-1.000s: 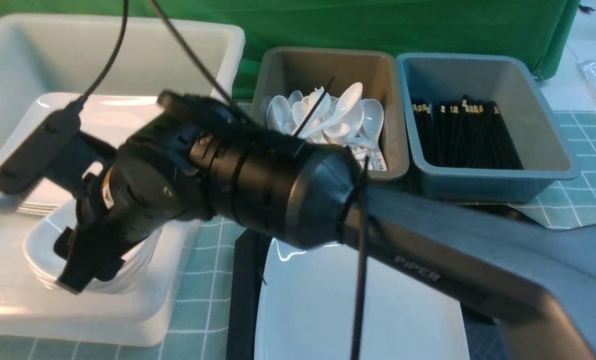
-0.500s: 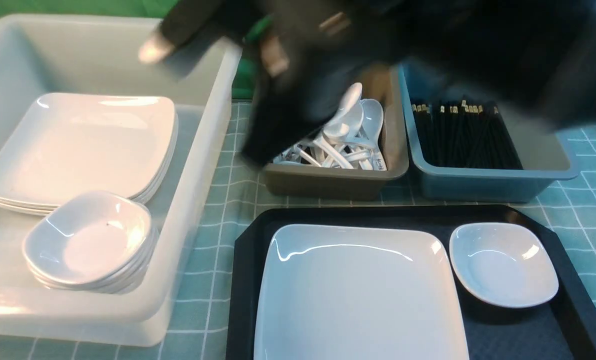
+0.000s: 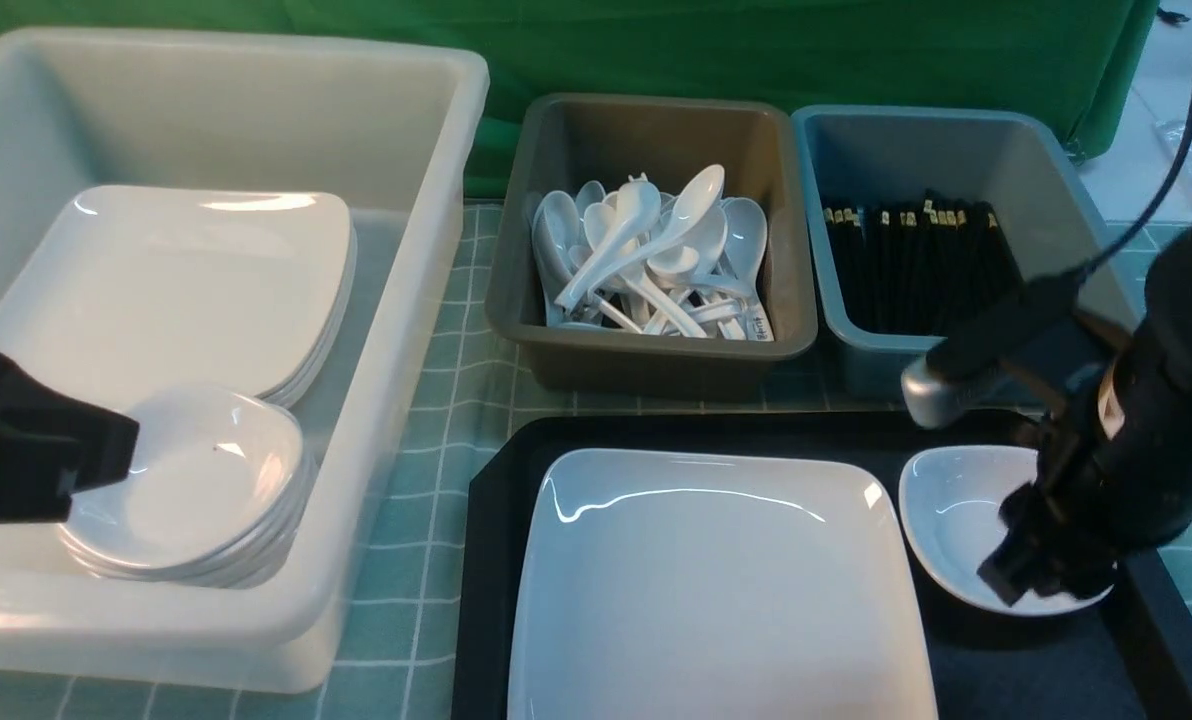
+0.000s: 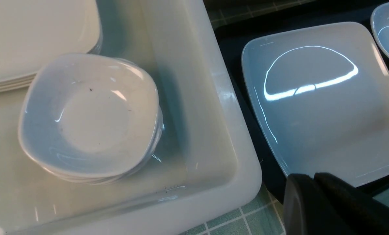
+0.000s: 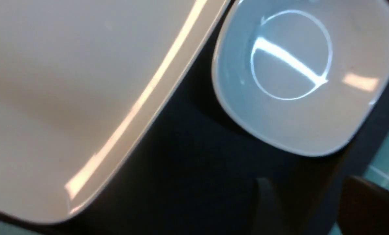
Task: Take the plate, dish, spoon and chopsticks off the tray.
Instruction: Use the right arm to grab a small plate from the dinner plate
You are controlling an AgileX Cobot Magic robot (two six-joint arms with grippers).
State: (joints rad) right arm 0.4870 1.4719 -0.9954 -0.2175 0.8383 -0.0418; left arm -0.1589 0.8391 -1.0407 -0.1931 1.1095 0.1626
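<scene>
The large white square plate (image 3: pixel 716 590) lies on the black tray (image 3: pixel 491 560), with a small white dish (image 3: pixel 956 520) beside it on the tray's right side. My right gripper (image 3: pixel 1026 570) hangs just above the dish's near right edge. In the right wrist view its fingers (image 5: pixel 263 199) stand apart and empty, with the dish (image 5: pixel 305 81) ahead of them. My left gripper (image 4: pixel 312 178) is shut and empty, over the white tub on the left. No spoon or chopsticks show on the tray.
A big white tub (image 3: pixel 396 330) on the left holds stacked plates (image 3: pixel 176 290) and a stack of small bowls (image 3: pixel 196 490). Behind the tray, a grey tub (image 3: pixel 656 360) holds spoons and a blue tub (image 3: pixel 956 370) holds black chopsticks. My left arm (image 3: pixel 26 450) shows at the left edge.
My right arm has swung from over the white tub's small bowls across to the right and now hangs over the dish on the tray. My left arm has come into view at the left edge.
</scene>
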